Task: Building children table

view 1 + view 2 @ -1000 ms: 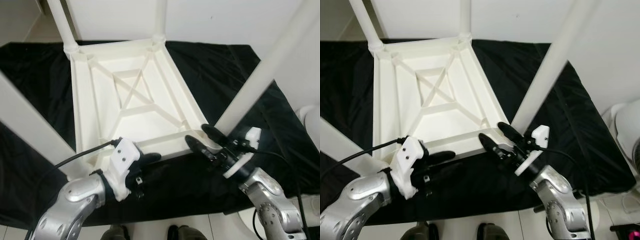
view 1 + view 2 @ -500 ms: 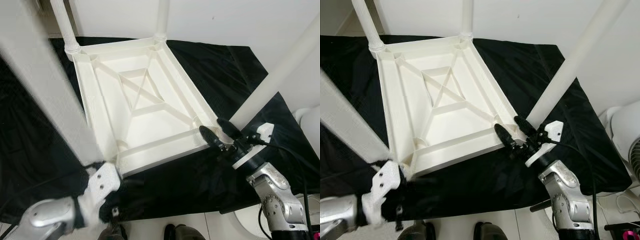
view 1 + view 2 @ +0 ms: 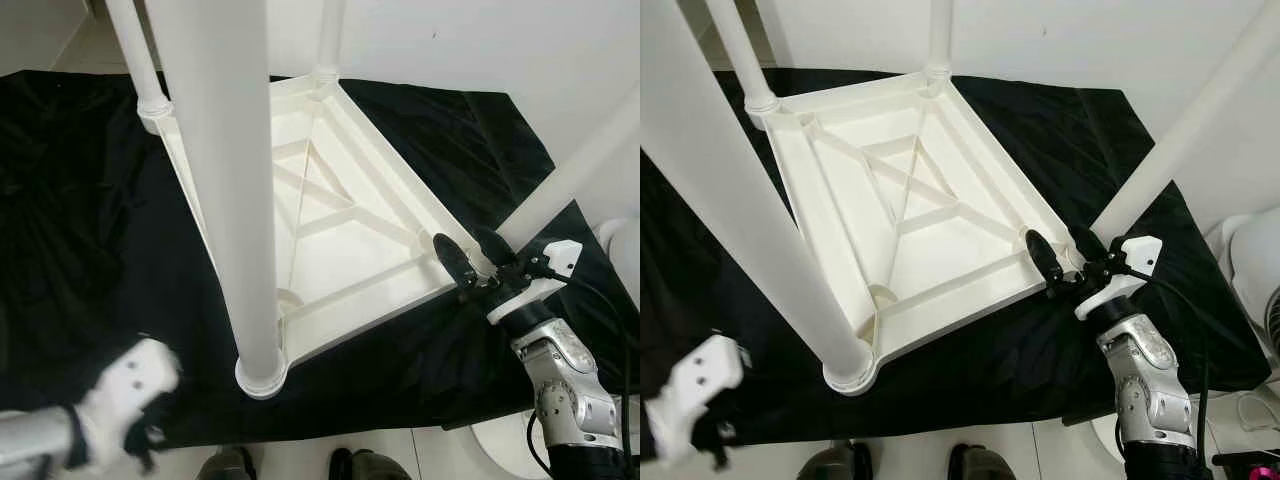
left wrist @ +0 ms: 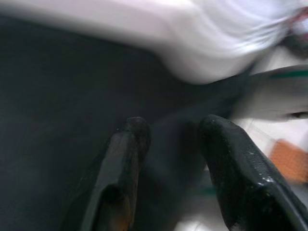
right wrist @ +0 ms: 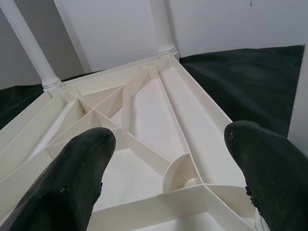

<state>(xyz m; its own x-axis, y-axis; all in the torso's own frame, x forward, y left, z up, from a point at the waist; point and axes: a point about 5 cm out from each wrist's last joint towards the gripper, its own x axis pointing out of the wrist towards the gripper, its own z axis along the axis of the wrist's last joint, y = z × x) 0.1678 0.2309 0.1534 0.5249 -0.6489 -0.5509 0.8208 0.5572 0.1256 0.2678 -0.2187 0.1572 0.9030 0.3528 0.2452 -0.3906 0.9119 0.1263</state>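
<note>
A white plastic children's table (image 3: pixel 940 235) lies upside down on a black cloth (image 3: pixel 1060 120). Its legs stand upward, the nearest leg (image 3: pixel 735 215) thick in the foreground. My right gripper (image 3: pixel 1063 250) is open at the table's near right corner, beside the base of the right leg (image 3: pixel 1185 135). In the right wrist view, its fingers (image 5: pixel 79 168) spread wide over the ribbed underside (image 5: pixel 144 110). My left gripper (image 3: pixel 145 440) is blurred, low at the front left and away from the table. It hangs open over the cloth (image 4: pixel 57 96), holding nothing.
A white wall runs behind the cloth. A round white appliance (image 3: pixel 1252 250) stands on the floor at the right. A person's feet (image 3: pixel 975 465) show at the cloth's front edge, on pale tiles.
My left gripper has drawn back from the table's near rail to the front left. The table has turned. The right gripper stays at the near right corner.
</note>
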